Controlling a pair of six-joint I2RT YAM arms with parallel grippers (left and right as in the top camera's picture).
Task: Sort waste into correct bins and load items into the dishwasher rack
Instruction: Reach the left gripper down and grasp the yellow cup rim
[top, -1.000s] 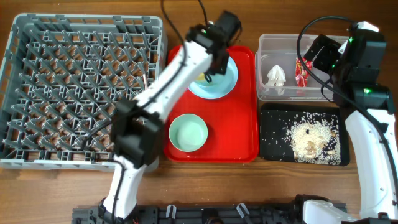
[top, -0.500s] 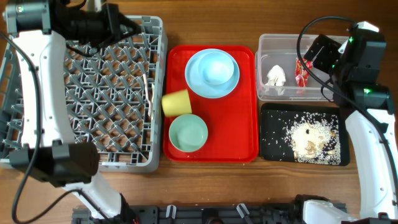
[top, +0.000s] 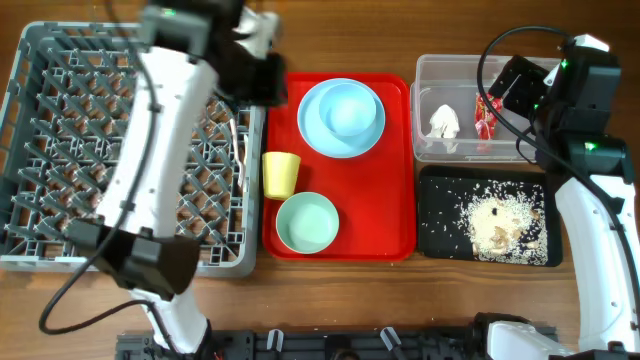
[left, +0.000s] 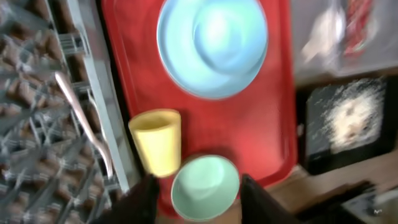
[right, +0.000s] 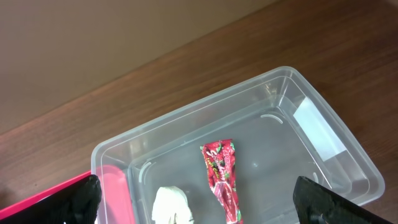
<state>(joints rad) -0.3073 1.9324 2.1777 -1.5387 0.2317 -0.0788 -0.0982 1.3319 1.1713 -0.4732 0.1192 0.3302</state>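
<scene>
The grey dishwasher rack (top: 60, 150) fills the left; a white plastic utensil (left: 84, 121) lies in its right side. On the red tray (top: 395, 170) a light blue bowl (top: 350, 108) sits on the light blue plate (top: 310, 132). A yellow cup (top: 281, 174) lies on its side there beside the pale green bowl (top: 306, 222). My left gripper (top: 268, 82) hovers over the rack's right edge, open and empty (left: 199, 202). The clear tub (top: 470, 70) holds the napkin (top: 444, 122) and red wrapper (top: 485, 115). My right gripper (right: 202, 211) is open above it.
The black tray (top: 440, 235) in front of the tub holds the rice scraps (top: 497, 220). The red tray lies tight between the rack and the two bins. My left arm stretches across the rack from the front. Bare wood runs along the front edge.
My left gripper left the plate, swung over the rack's back right part and came back to its right edge. The yellow cup now lies on the red tray. The right arm is still.
</scene>
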